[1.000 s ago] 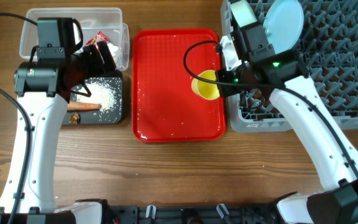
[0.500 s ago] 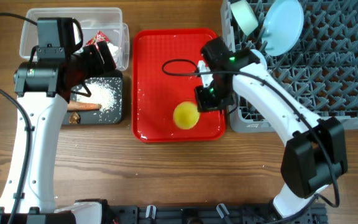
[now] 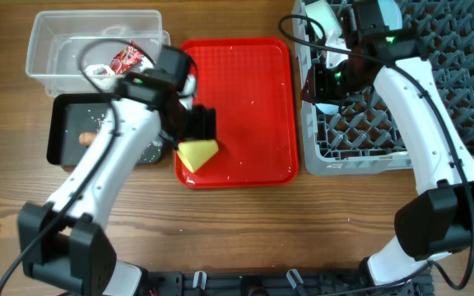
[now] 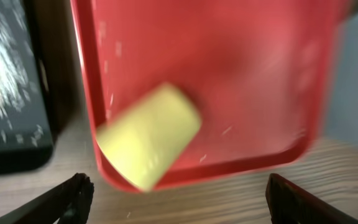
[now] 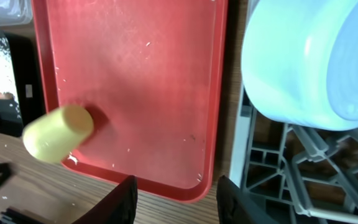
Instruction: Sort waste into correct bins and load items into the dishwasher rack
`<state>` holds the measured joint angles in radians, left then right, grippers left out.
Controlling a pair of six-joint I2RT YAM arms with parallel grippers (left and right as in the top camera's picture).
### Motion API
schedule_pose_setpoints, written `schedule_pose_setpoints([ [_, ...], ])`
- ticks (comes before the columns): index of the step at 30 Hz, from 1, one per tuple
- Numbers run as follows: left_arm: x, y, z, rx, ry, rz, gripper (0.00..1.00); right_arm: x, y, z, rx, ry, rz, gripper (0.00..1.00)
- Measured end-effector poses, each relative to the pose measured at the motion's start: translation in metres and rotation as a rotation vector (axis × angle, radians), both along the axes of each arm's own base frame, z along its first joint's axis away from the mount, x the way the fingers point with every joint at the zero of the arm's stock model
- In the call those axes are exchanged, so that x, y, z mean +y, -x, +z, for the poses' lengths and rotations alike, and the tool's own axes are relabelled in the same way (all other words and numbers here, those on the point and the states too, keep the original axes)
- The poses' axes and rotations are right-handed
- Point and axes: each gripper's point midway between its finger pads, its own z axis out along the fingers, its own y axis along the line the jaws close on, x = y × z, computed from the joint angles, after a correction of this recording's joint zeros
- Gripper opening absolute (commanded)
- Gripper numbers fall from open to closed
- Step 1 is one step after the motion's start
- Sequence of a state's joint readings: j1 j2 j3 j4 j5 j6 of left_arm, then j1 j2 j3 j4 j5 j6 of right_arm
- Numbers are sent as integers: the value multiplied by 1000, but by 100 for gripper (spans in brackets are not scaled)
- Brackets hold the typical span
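Note:
The yellow cup (image 3: 197, 154) lies on its side in the front left corner of the red tray (image 3: 245, 90). My left gripper (image 3: 197, 136) is open and empty just above the cup, which sits between and beyond the fingers (image 4: 179, 199) in the left wrist view (image 4: 151, 134). My right gripper (image 3: 323, 86) is open and empty over the grey rack's (image 3: 418, 123) left edge. In the right wrist view its fingers (image 5: 178, 202) hang over the tray's right edge, beside a pale-blue bowl (image 5: 309, 62) in the rack. The cup also shows there (image 5: 58, 132).
The clear tub (image 3: 56, 41) at the back left holds the red wrapper (image 3: 128, 57). The black tub (image 3: 60, 123) in front of it holds the carrot (image 3: 85, 138) and rice, partly hidden by my left arm. Another bowl (image 3: 319, 12) stands in the rack's back left corner.
The right gripper let go of the cup and drew back over the rack. The cup went from the tray's right side to its front left corner. The left arm swung from the tubs to the tray.

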<state>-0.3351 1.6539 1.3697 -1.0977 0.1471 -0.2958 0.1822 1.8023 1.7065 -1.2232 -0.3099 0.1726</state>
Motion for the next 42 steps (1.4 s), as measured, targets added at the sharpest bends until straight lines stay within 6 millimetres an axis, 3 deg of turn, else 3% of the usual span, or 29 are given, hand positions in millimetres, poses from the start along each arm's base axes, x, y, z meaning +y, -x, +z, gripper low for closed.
schedule_pose_setpoints([
  [2, 17, 14, -38, 72, -56, 116, 89, -2, 0, 0, -4, 4, 15, 45],
  [7, 7, -31, -64, -105, 109, 235, 79, -1, -1, 0, -18, 7, 40, 50],
  [9, 5, -27, -69, -87, 126, 243, 79, -1, -1, 0, -19, 7, 40, 51],
  [14, 2, -23, -70, -69, 140, 228, 80, -1, -2, 1, -24, 7, 40, 52],
  [17, -13, -23, -65, -60, 222, 200, 79, -1, -3, 1, -27, 6, 40, 52],
  [19, -24, -11, -62, -3, 285, 168, 79, -1, -3, 1, -28, 6, 40, 52],
  [20, -28, 8, -64, 82, 312, 156, 79, -1, -3, 1, -28, 6, 40, 52],
  [23, -21, 34, -61, 232, 368, 191, 80, -1, -3, 1, -30, 7, 46, 52],
  [26, -13, 24, -50, 225, 483, 209, 81, -1, -3, 1, -34, 9, 55, 52],
  [29, -32, 19, -45, 183, 536, 136, 79, -1, -3, 1, -34, 9, 57, 52],
  [32, -46, 25, -53, 211, 532, 94, 75, -1, -3, 1, -32, 10, 57, 52],
  [36, -47, 23, -84, 278, 514, 125, 49, -1, -1, 0, -27, 11, 57, 52],
  [38, -50, 10, -87, 237, 531, 136, 15, -1, -1, 0, -27, 11, 57, 52],
  [39, -51, 4, -86, 216, 541, 144, 4, -1, -1, 0, -27, 11, 57, 52],
  [42, -56, -10, -81, 185, 578, 185, 4, -1, -2, 0, -28, 10, 57, 52],
])
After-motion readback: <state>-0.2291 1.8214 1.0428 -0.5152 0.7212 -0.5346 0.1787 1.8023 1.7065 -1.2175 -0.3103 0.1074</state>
